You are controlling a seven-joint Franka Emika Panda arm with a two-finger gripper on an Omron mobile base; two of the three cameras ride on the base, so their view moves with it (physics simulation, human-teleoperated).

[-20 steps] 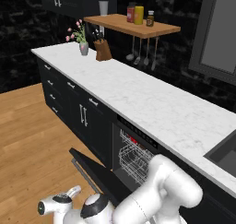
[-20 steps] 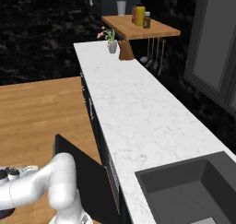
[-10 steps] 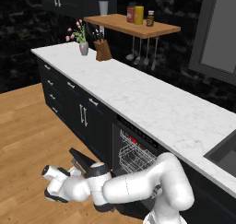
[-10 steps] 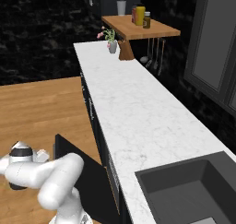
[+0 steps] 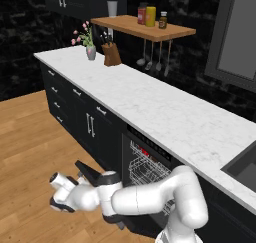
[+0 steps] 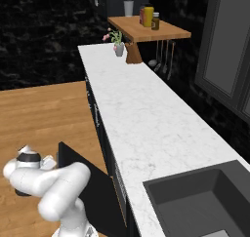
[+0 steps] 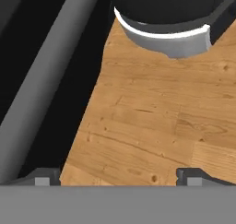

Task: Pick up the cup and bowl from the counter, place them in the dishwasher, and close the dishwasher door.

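My gripper point(image 7: 118, 174) hangs low over the wooden floor point(image 7: 152, 121) just beside the dishwasher door's point(image 7: 27, 57) grey bar handle point(image 7: 46, 80), fingers spread wide and holding nothing, the door part-lowered from the dishwasher point(image 5: 150, 169) under the counter point(image 5: 165, 112).

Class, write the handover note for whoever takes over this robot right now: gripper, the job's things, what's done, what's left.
Gripper: open, holding nothing, low over the wood floor beside the door's handle.
Door: open, hanging partway down.
Dishwasher: white rack visible; too small to tell whether cup and bowl are inside.
Counter: bare marble above the dishwasher.
Left: check the rack, then push the door shut.
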